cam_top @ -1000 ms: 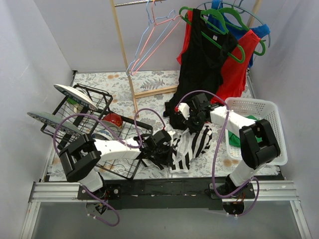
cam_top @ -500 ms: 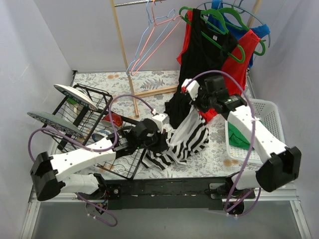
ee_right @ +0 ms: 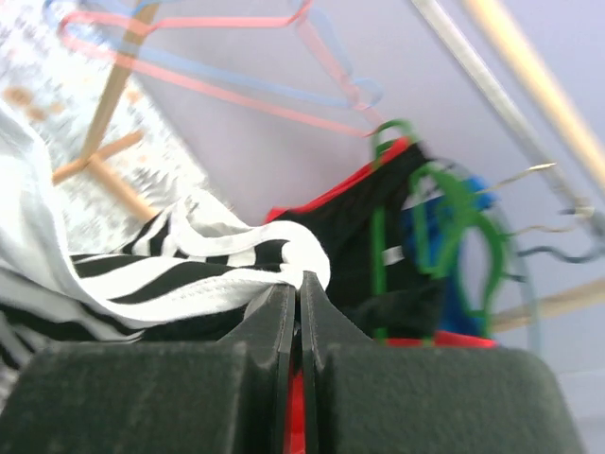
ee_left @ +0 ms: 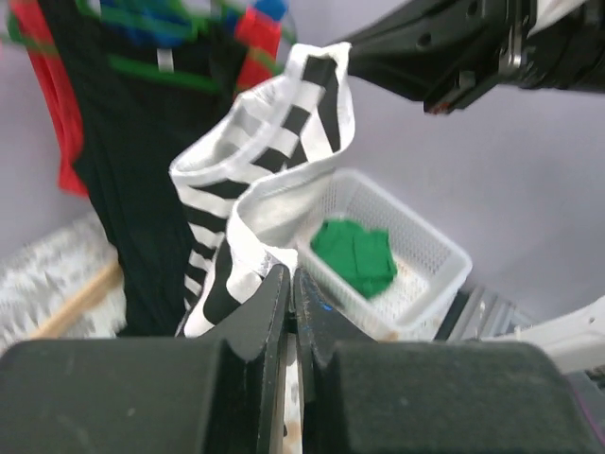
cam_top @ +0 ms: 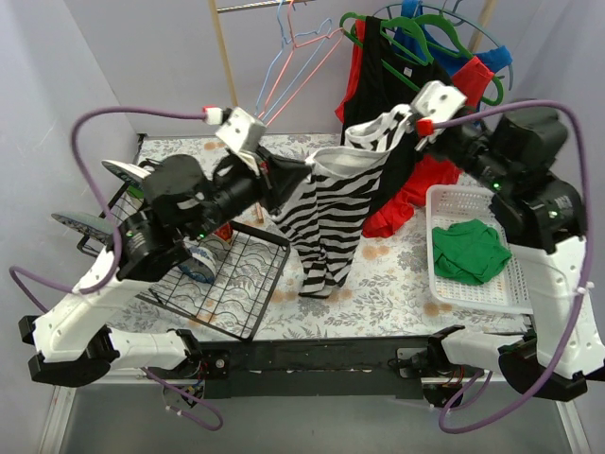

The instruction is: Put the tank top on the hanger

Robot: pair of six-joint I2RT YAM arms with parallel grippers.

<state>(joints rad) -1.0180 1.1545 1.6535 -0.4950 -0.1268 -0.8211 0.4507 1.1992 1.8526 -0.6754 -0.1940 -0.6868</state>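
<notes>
The black-and-white striped tank top (cam_top: 326, 203) hangs in the air, stretched between my two grippers. My left gripper (cam_top: 304, 170) is shut on its left upper edge. In the left wrist view the jaws (ee_left: 291, 279) pinch the white hem of the tank top (ee_left: 274, 161). My right gripper (cam_top: 405, 121) is shut on a strap, and the right wrist view shows its jaws (ee_right: 299, 279) closed on the white edge of the tank top (ee_right: 170, 270). The pale pink hanger (cam_top: 301, 80) hangs on the rail at the back, above and left of the top. It also shows in the right wrist view (ee_right: 217, 21).
A light blue hanger (cam_top: 269, 80) hangs beside the pink one on a wooden rack (cam_top: 227, 66). A black top (cam_top: 378, 104) and red tops hang on green hangers at back right. A white basket (cam_top: 515, 293) holds a green cloth (cam_top: 463, 251). A wire dish rack (cam_top: 236, 284) stands left.
Both arms have risen from the table, lifting the tank top from a heap into the air and spreading it between them, nearer the rail.
</notes>
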